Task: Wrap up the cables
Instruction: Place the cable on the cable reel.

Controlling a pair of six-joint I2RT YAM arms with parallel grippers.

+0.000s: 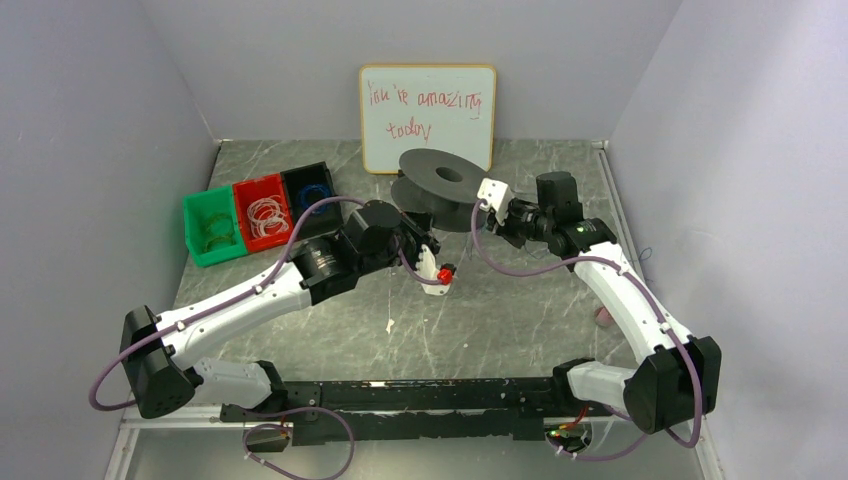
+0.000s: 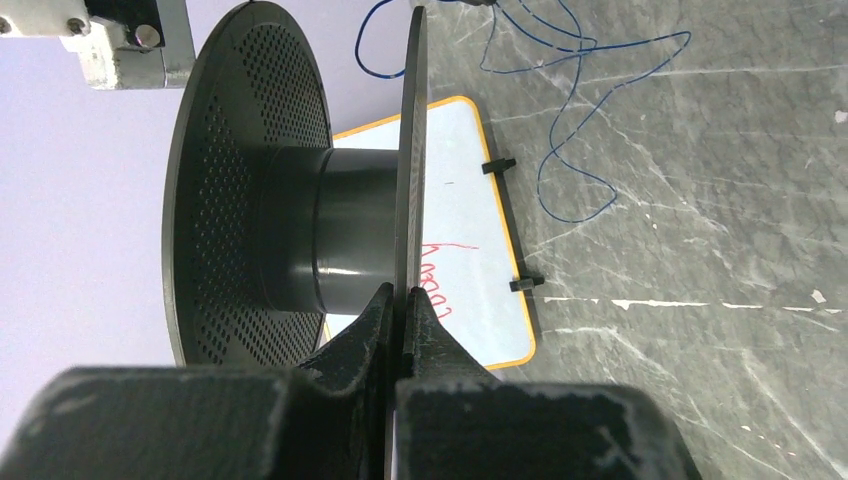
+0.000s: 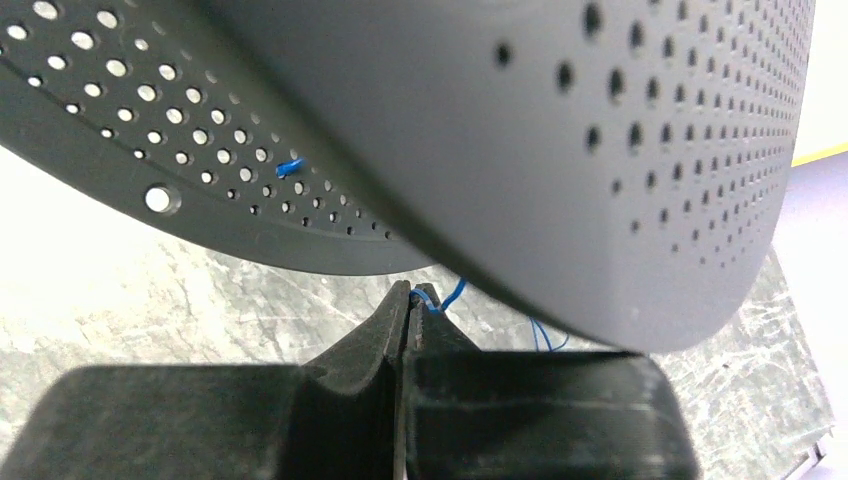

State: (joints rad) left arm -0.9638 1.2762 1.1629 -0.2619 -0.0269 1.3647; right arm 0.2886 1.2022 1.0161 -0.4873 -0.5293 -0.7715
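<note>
The left gripper (image 2: 405, 298) is clamped on the black spool's (image 2: 340, 230) flange. The right gripper (image 3: 412, 293) pinches the thin blue cable (image 3: 448, 297) beneath it. The green bin (image 1: 190, 215), red bin (image 1: 258, 184) and black bin (image 1: 305, 170) each hold wire coils (image 1: 265, 215).

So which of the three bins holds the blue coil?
The black bin, rightmost in the row; the red bin holds white coils, the green bin pale ones.
</note>
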